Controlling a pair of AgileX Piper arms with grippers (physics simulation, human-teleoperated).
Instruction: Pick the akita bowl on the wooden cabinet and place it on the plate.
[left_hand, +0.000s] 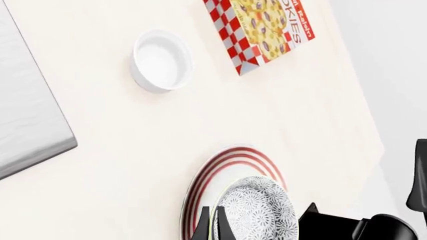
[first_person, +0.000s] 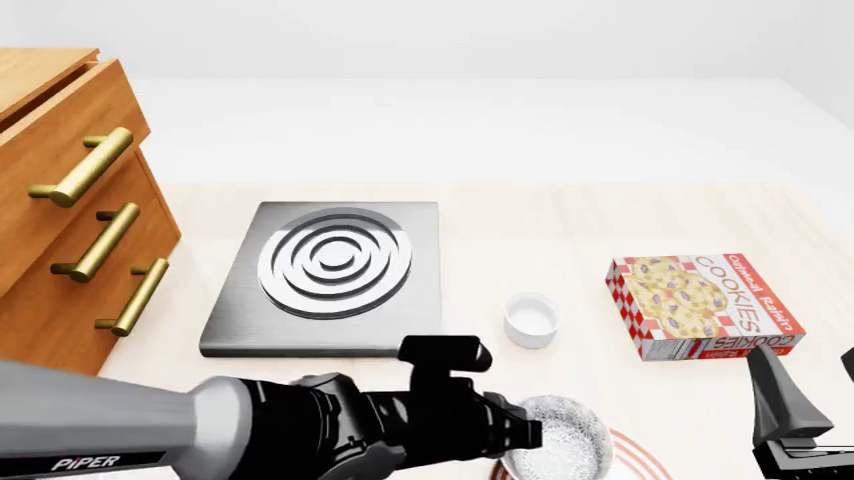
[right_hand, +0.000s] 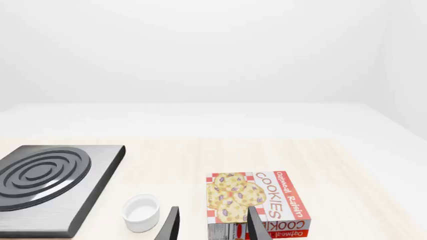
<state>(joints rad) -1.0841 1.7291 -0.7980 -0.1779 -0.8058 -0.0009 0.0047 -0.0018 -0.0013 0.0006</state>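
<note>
Fingers of our left gripper (left_hand: 212, 225) pinch the akita bowl (left_hand: 259, 210) over the plate (left_hand: 230, 162); our right gripper (right_hand: 212, 225) gapes empty.

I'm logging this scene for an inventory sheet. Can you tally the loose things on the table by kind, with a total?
Bowls: 1, the speckled bowl held by the left gripper over the plate
Cups: 1, small white cup
Plates: 1, red-ringed plate
Boxes: 1, cookie box
Slabs: 1, grey ringed slab
Total: 5
</note>
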